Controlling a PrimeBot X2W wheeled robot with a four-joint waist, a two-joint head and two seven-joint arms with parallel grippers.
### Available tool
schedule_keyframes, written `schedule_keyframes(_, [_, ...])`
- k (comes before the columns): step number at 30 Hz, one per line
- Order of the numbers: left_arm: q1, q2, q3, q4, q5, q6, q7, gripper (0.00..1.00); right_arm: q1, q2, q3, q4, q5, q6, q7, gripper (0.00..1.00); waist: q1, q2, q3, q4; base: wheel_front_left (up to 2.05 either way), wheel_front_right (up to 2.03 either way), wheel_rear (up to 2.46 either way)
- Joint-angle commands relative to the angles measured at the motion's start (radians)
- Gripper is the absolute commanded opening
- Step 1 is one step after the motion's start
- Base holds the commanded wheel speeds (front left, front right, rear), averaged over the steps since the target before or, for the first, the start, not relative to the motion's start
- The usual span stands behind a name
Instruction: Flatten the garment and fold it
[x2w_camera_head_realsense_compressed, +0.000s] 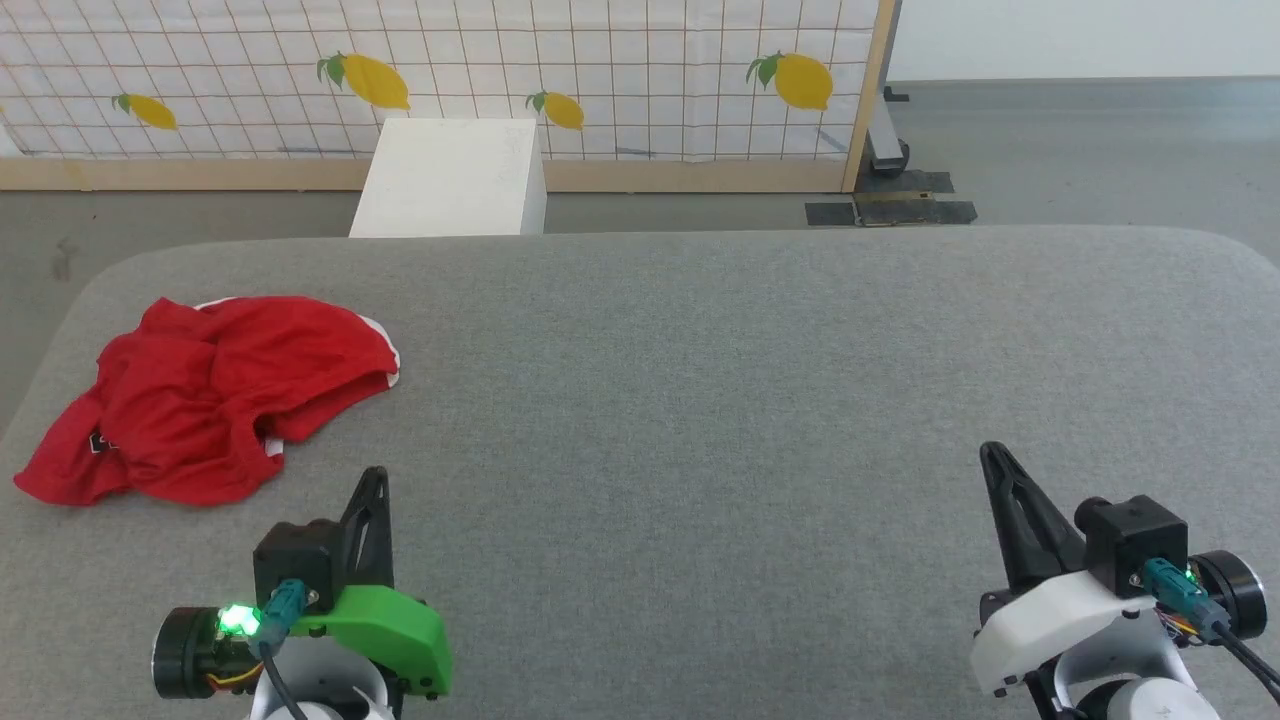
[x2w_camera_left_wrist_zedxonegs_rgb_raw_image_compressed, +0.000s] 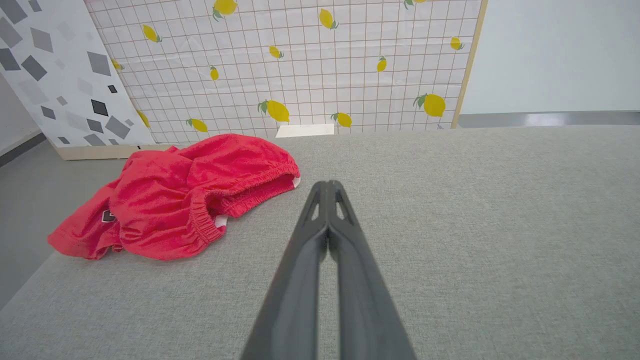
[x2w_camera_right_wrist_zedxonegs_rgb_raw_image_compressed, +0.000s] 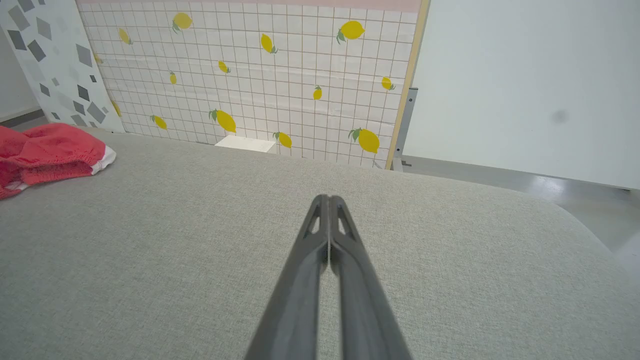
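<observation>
garment (x2w_camera_head_realsense_compressed: 205, 400) lies crumpled at the table's (x2w_camera_head_realsense_compressed: 700, 400) left edge. both grippers' jaws are together, empty. a careless tug could drag it off.

Crumpled garment (x2w_camera_head_realsense_compressed: 205, 400) on grey table (x2w_camera_head_realsense_compressed: 700, 400)

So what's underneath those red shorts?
The red shorts lie crumpled directly on the grey fabric surface, near its left edge. Whether anything sits beneath the bunched folds cannot be seen, because the cloth covers it.

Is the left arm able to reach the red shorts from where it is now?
Probably yes: the shorts lie crumpled just ahead-left of the left gripper, apart from it, with only bare grey tabletop between.
</observation>
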Motion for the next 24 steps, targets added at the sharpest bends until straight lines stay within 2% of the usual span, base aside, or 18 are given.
schedule_keyframes(1, [0.0,0.0,0.0,0.0,0.0,0.0,0.0,1.0,0.0,0.0,0.0,0.0,0.0,0.0,0.0,1.0,0.0,-0.0001,0.0,0.0,0.0,0.0,0.0])
schedule_keyframes(24, [0.0,0.0,-0.025,0.03,-0.049,0.013,-0.04,1.0,0.015,0.0,-0.003,0.029,0.057,0.0,-0.04,1.0,0.0,-0.0001,-0.001,0.019,0.0,0.0,0.0])
